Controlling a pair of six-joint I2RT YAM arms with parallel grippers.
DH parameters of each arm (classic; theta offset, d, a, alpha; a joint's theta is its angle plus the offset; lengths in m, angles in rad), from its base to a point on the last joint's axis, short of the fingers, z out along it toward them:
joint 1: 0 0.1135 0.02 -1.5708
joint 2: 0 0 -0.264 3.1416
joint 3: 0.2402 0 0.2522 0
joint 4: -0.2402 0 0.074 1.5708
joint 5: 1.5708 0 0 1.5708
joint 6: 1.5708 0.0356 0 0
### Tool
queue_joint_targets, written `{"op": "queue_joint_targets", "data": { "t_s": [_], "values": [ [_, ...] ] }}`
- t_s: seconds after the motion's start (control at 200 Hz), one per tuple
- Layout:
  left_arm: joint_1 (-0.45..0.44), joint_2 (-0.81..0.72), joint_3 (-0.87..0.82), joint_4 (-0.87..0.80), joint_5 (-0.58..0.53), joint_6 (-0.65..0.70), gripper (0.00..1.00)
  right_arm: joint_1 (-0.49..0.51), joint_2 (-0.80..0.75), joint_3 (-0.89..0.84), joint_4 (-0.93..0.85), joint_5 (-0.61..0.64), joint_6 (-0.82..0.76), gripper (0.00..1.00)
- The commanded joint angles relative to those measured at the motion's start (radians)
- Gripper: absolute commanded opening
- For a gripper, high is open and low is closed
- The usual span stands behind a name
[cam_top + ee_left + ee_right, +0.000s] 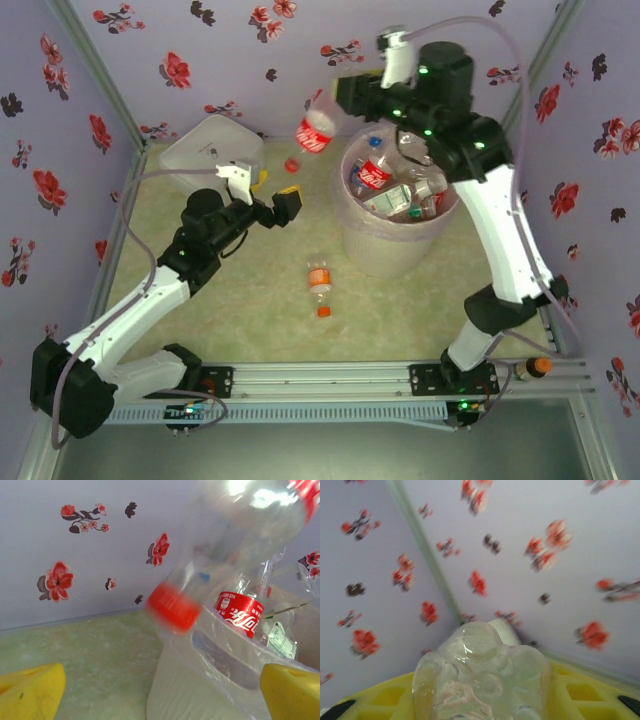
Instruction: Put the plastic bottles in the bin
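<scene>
bottles, read across the counter (240, 310): my left hand (278, 200) is wide apart and empty. red-capped bottle (313, 130) is held up just beside the bin (385, 255) rim. orange-labelled bottle (319, 277) lies on the counter near the bin. several sit inside it. my right hand (482, 705) is clamped on that clear red-capped bottle (480, 665). i'd centre that one over the mouth before parting fingers. held bottle blurred; can't tell if it clears the rim.
</scene>
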Motion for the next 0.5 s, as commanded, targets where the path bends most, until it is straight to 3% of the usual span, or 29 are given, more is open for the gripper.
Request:
{"op": "queue_joint_targets", "data": {
  "t_s": [0.0,0.205,0.495],
  "values": [
    [-0.003,0.054,0.083,0.010,0.037,-0.084,0.99,-0.066,-0.122,0.032,0.005,0.231,-0.125,0.22],
    [-0.071,0.227,0.202,0.041,0.002,-0.159,0.97,-0.235,-0.189,0.006,-0.016,0.402,-0.190,0.18],
    [-0.150,0.424,0.372,-0.080,-0.015,-0.144,0.97,-0.383,-0.089,0.037,-0.137,0.224,-0.128,0.14]
  ]
}}
